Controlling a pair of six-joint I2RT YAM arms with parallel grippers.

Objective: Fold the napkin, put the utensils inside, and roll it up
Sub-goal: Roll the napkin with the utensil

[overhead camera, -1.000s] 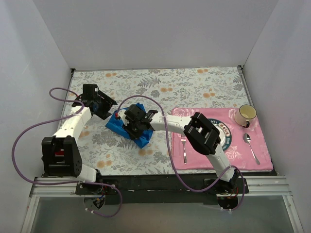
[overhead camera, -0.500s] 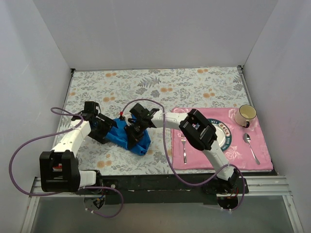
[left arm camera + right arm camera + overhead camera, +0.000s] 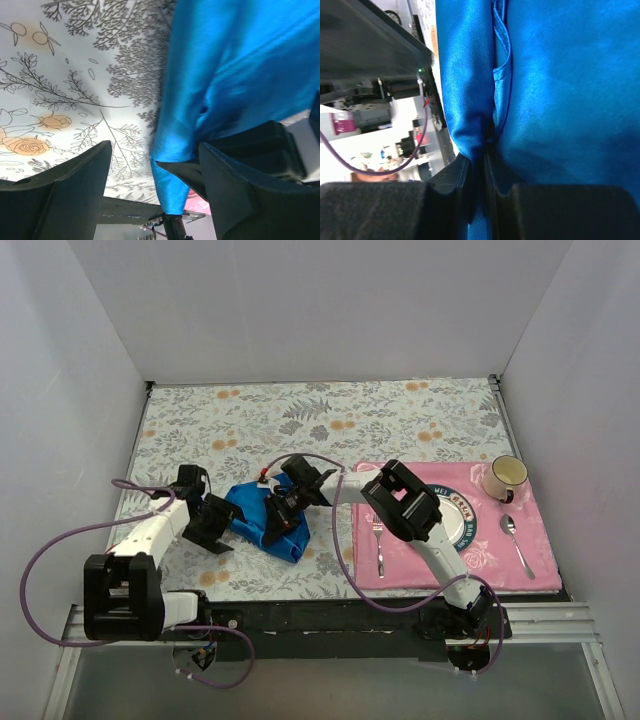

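Note:
The blue napkin [image 3: 262, 522] lies bunched on the flowered tablecloth, left of centre. My right gripper [image 3: 283, 506] is over its right part, shut on a fold of the napkin [image 3: 560, 75], which is pinched between the nearly closed fingers [image 3: 455, 175]. My left gripper [image 3: 216, 521] sits at the napkin's left edge, open. In the left wrist view a hanging edge of the napkin [image 3: 172, 185] lies between the wide-apart fingers [image 3: 65, 195], close to the right one. Of the utensils, a fork [image 3: 378, 545] and a spoon [image 3: 516, 541] lie on the pink mat.
The pink rose-patterned placemat [image 3: 500, 565] lies at the right, with a plate [image 3: 462, 523] half hidden under my right arm and a cup [image 3: 505, 477] at its far corner. White walls enclose the table on three sides. Purple cables loop beside the left arm.
My left gripper has come lower and nearer to me at the napkin's left edge. The right gripper has shifted slightly toward me, and the napkin has gone from a flat fold to a bunch.

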